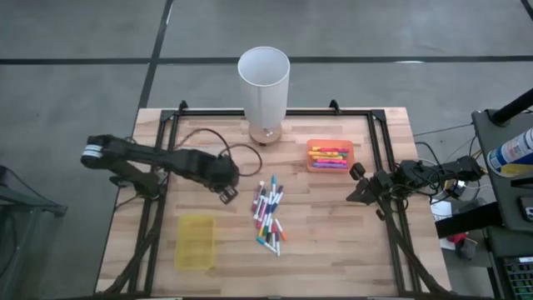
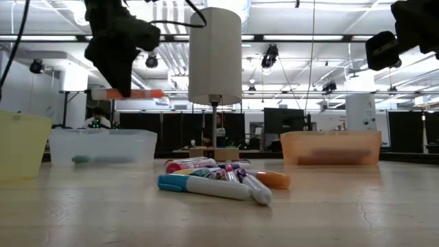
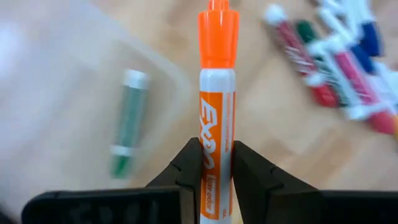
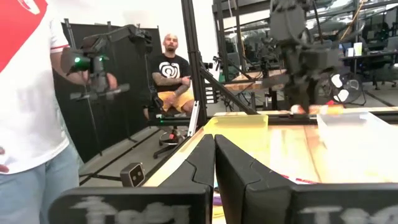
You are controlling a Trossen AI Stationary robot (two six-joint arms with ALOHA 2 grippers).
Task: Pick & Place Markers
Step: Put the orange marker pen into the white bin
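Biggest worry here is that orange marker (image 3: 217,106) slipping. The left end effector (image 3: 217,171) pinches it down near the tail end, so most of the barrel and the cap stick out past the fingertips, and a quick swing could tilt it or drop it short. It's hanging above the bench beside the clear tray (image 2: 103,145), which already has a green marker (image 3: 127,124) lying in it, so a sloppy release might bounce it off the tray wall onto the bench (image 1: 333,242). The fingers are only slightly apart, pressed on the barrel from both sides. The rest of the markers (image 1: 268,217) sit piled just beside that clear tray. The right end effector (image 4: 214,163) waits well off from the tray, fingers pressed together, holding nothing.
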